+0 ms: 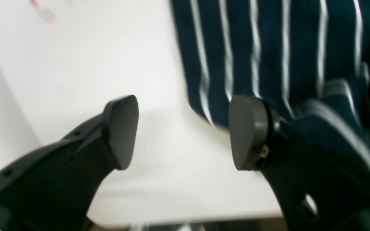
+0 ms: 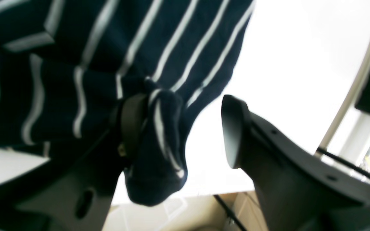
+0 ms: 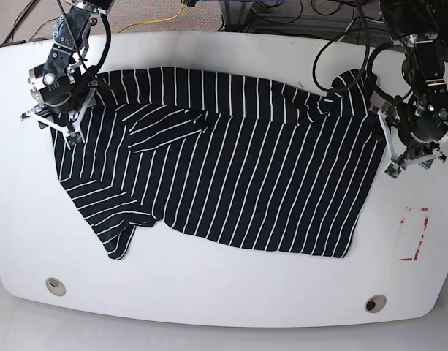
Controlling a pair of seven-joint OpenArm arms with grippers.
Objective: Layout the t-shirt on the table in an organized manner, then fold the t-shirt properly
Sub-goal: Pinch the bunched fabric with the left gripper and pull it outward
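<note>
The black t-shirt (image 3: 231, 168) with thin white stripes lies spread across the white table (image 3: 224, 292), with one sleeve folded over its upper left part. At the shirt's right edge my left gripper (image 3: 410, 150) stands open. In the left wrist view nothing is between its fingers (image 1: 120, 131). One finger is above the shirt's hem (image 1: 268, 57). Over the shirt's left end my right gripper (image 3: 59, 121) is open too. A bunched fold of the t-shirt (image 2: 159, 154) hangs against one of its fingers (image 2: 133, 122), and the other finger (image 2: 233, 131) is apart from the cloth.
A red rectangular mark (image 3: 415, 232) is on the table near its right edge. Two round metal holes (image 3: 55, 286) (image 3: 375, 303) sit near the front edge. Cables (image 3: 340, 44) run behind the table. A cardboard box (image 2: 246, 205) shows below the table's edge.
</note>
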